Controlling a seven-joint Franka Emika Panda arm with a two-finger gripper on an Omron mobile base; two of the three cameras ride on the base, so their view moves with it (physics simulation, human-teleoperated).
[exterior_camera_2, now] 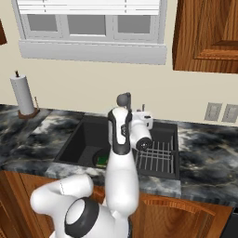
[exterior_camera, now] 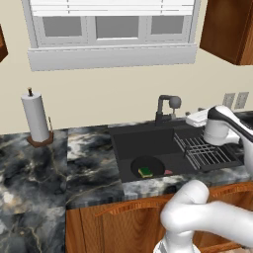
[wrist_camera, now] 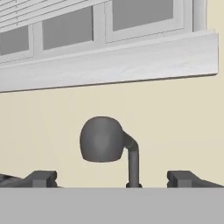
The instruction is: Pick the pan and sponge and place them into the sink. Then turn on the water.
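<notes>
The dark grey sink (exterior_camera: 141,141) is set in the marble counter. Inside it, at the front, lies the round black pan (exterior_camera: 154,165), and the yellow-and-green sponge (exterior_camera: 145,172) rests on the pan. A small red mark (exterior_camera: 168,172) shows beside the pan. At the sink's back rim stands the dark faucet (exterior_camera: 166,106); no blue stream shows. My gripper (wrist_camera: 112,179) is open and empty, hovering just right of the faucet over the sink's back edge. In the hand view the faucet's rounded head (wrist_camera: 101,139) sits straight ahead between my fingertips (wrist_camera: 42,178).
A ribbed black drying rack (exterior_camera: 205,150) fills the sink's right part, below my arm. A paper towel roll (exterior_camera: 35,118) stands on the counter at the far left. Behind the faucet are the wall and a window sill (wrist_camera: 131,61). Wall outlets (exterior_camera: 235,100) are at right.
</notes>
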